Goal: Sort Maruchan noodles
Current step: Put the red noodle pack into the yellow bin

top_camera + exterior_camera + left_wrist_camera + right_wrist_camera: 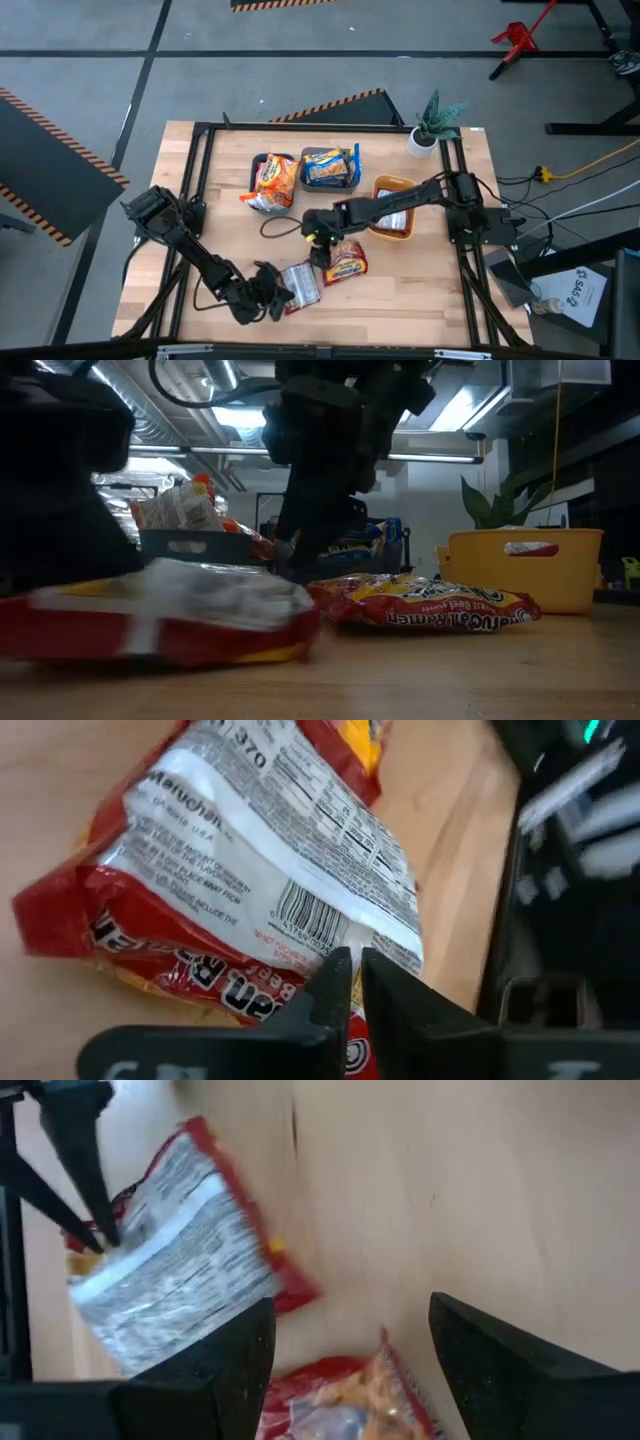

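Note:
A silvery-white Maruchan packet with a red border (301, 284) lies back side up near the table's near edge, and it also shows large in the left wrist view (260, 870). My left gripper (281, 294) (352, 978) is shut on it. An orange-red packet (346, 262) (425, 603) lies flat on the table just right of it. My right gripper (319, 248) (350, 1312) hovers open above that packet's left end (345, 1400), touching nothing. More packets sit in three trays farther back. My left gripper pinches the silvery-white packet at its red-and-yellow sealed edge (354, 1005), on the side facing the table's left. The fingers (100, 1220) come from the table's left, slanting down. Whether the packet (150, 615) is lifted clear or lies on the table, I cannot tell.
A tray of orange packets (272, 182) and a grey tray of yellow-and-blue packets (330, 168) stand at the far middle. An orange tray (392, 186) (525, 565) holds a silvery packet. A potted plant (432, 125) stands at the far right corner. Bare wood lies near right.

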`<state>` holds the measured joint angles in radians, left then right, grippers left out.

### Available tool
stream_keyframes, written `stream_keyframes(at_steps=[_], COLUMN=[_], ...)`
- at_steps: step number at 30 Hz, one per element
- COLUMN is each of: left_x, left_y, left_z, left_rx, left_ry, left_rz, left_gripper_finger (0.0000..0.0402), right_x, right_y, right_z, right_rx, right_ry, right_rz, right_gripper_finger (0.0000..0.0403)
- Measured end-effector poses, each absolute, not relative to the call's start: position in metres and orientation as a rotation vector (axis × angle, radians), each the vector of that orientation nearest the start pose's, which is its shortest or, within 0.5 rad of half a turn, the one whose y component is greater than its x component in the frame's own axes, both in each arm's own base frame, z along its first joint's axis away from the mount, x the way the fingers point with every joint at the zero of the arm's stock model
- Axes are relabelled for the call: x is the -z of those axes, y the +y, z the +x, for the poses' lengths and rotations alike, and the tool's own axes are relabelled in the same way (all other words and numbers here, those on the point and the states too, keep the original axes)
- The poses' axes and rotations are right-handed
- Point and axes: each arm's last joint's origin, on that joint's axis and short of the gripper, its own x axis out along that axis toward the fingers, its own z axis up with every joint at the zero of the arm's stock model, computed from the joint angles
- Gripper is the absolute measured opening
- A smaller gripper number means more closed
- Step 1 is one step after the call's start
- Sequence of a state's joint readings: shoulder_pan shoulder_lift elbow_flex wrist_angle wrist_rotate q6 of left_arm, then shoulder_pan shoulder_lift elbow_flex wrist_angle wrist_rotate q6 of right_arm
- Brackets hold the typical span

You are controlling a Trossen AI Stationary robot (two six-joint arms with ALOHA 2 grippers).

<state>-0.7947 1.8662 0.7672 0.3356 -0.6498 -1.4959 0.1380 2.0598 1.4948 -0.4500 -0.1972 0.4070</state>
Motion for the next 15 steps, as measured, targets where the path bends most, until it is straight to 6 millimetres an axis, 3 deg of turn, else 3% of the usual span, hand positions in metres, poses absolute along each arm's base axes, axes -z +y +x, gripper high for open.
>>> stream_keyframes(at_steps=[7, 11, 15], left_x=[-0.158, -0.168, -0.155], left_y=[-0.215, -0.223, -0.239], left_z=[0.244, 0.239, 0.235], left_rx=[-0.248, -0.231, -0.249], left_ry=[0.553, 0.629, 0.655], left_rz=[-0.789, -0.694, -0.639], left_gripper_finger=[0.0003, 0.0001, 0.0001], right_x=[-0.178, -0.179, -0.18], right_y=[0.063, 0.065, 0.066], right_z=[0.434, 0.435, 0.436], right_rx=[-0.13, -0.187, -0.215], right_ry=[1.007, 0.994, 0.988], right_rz=[0.374, 0.395, 0.399], right_gripper_finger=[0.025, 0.025, 0.025])
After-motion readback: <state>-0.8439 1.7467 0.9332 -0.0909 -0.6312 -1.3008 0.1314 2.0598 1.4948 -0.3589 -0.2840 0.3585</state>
